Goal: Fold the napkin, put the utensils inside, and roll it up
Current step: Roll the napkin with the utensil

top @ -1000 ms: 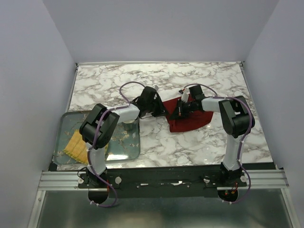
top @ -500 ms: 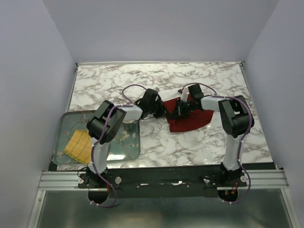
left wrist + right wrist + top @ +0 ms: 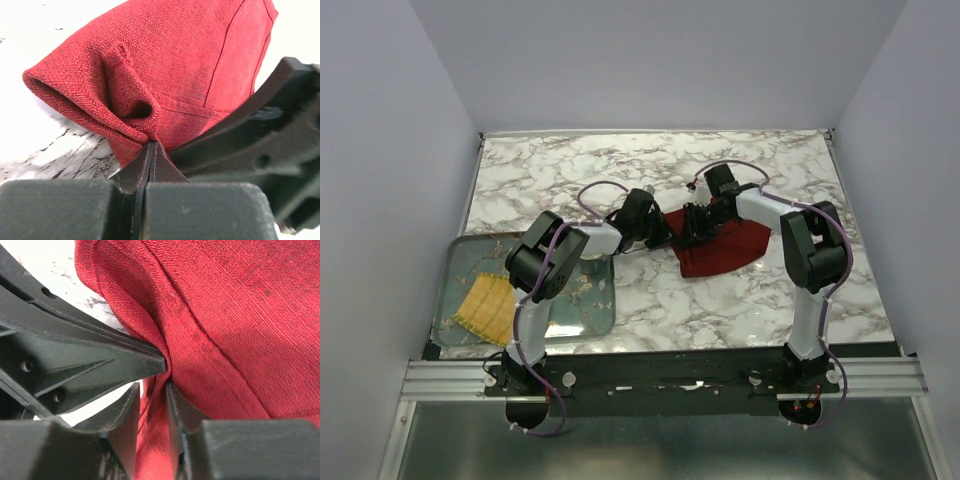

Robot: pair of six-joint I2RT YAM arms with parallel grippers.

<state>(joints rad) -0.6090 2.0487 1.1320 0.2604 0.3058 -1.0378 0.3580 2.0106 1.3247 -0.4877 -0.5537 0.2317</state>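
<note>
Your left arm has swung its elbow toward 3 o'clock, and the left gripper (image 3: 660, 232) has eased the same way, up against the 9 o'clock edge of the napkin (image 3: 725, 255). Its jaws stood slightly apart a second ago; they have since pinched shut on a fold of that edge. Your right arm's wrist has drawn back toward 12 o'clock. The right gripper (image 3: 152, 387) has loosened from fully clamped to slightly parted, with cloth now lying in the gap between its fingers.

Soft, even overhead light, with a sheen on the marble table (image 3: 720, 300) toward its near edge. Wrist views are bright: napkin (image 3: 190, 65) weave crisp, table blown white (nearest black parts soft).
</note>
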